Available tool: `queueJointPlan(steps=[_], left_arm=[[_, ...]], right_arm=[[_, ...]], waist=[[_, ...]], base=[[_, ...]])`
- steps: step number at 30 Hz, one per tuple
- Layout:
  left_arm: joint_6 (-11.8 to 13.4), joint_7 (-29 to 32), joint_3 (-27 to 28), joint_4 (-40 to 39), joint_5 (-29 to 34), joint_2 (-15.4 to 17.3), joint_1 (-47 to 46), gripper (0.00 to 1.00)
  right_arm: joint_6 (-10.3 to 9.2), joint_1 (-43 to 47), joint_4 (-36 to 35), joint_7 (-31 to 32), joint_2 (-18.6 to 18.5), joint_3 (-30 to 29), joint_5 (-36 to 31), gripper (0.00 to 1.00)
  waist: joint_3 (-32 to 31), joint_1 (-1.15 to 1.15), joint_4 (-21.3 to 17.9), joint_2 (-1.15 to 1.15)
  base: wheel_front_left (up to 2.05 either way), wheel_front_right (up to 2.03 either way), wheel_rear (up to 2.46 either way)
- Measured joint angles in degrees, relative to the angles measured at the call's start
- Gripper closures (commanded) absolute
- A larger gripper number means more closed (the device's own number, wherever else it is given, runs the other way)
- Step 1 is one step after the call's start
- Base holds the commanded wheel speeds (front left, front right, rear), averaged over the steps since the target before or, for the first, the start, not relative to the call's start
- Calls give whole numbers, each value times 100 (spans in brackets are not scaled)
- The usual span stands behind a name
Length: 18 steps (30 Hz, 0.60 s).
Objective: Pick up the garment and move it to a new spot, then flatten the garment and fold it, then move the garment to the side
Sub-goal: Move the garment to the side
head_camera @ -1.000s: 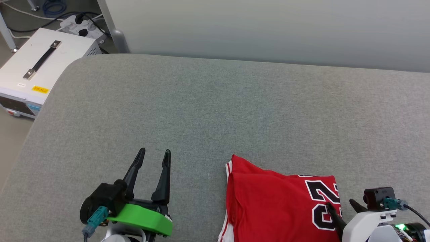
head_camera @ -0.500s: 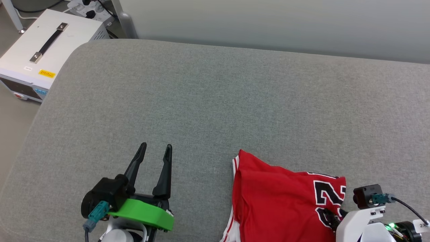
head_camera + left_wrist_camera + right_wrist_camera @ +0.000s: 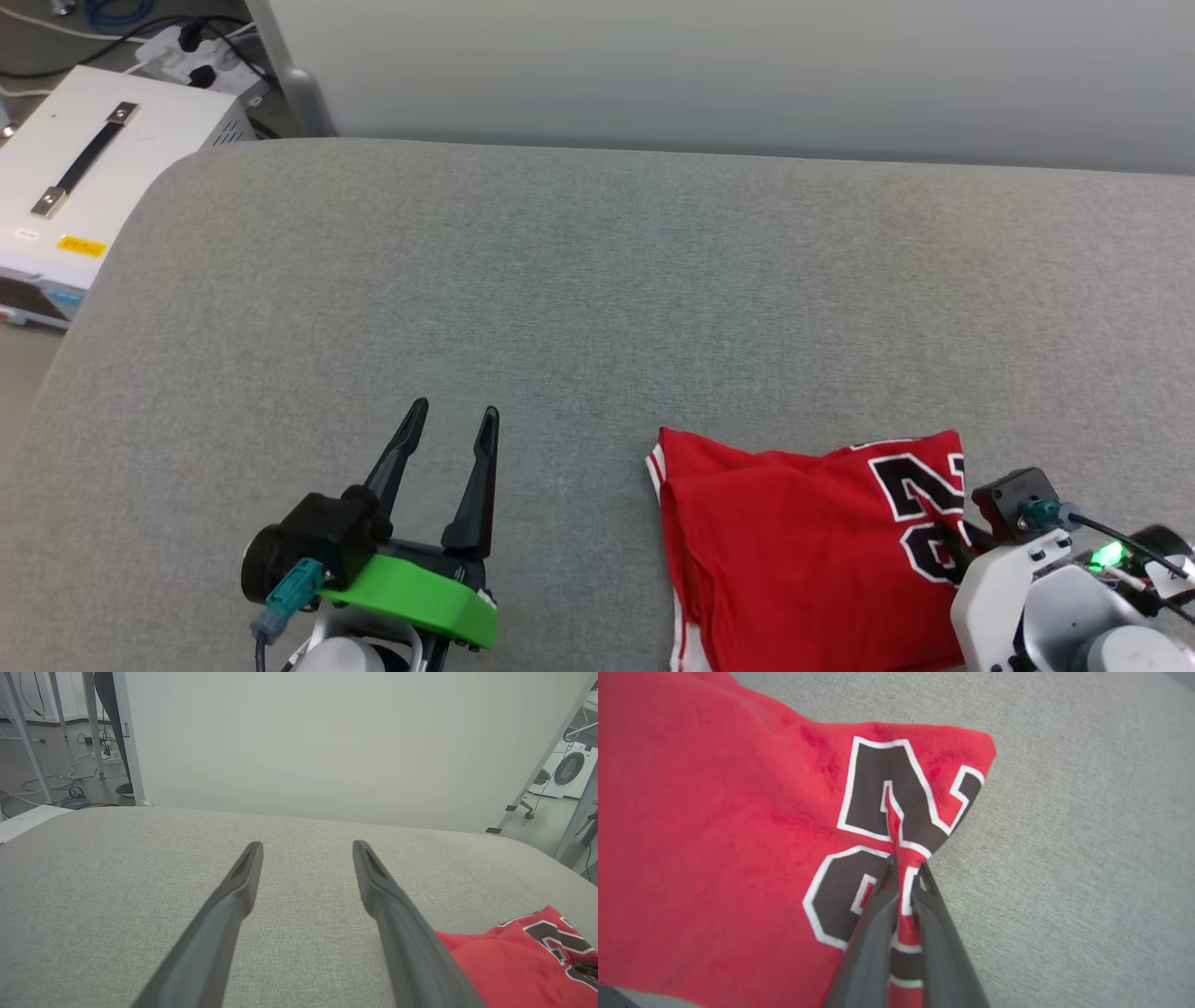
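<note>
— Whereabouts of the garment (image 3: 794, 541)?
— Lies folded over on the grey desk (image 3: 597, 280), at the near right, black white-edged numerals (image 3: 887, 793) facing up.
— State of the right end effector (image 3: 903, 872)?
— Pinches a raised ridge of red cloth among the numerals, fingers almost together.
— And the left end effector (image 3: 456, 408)?
— Spread wide, hovers over bare desk, well apart from the cloth.
</note>
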Motion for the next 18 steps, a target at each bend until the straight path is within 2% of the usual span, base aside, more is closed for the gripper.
queueJointPlan(steps=[4, 10, 14, 18], left_arm=[[0, 0, -83, -88, 0, 4, -1, 0], [0, 1, -404, -269, 11, 8, -23, 0], [0, 0, -584, -405, 22, 5, -146, 0], [0, 0, -765, -523, 64, 23, -367, 0]], right_arm=[[0, -218, -350, 153, -592, 314, -137, 100], [-2, -643, -756, 387, -1692, 805, -146, 100], [-3, -887, -916, 486, -2192, 936, -32, 100], [-3, -1082, -792, 428, -2647, 964, 119, 100]], waist=[[-19, 0, -247, 0], [17, 0, -749, 0], [101, 0, -1109, 0], [251, 0, -1473, 0]], base=[[0, 0, 0], [0, 0, 0], [0, 0, 0], [0, 0, 0]])
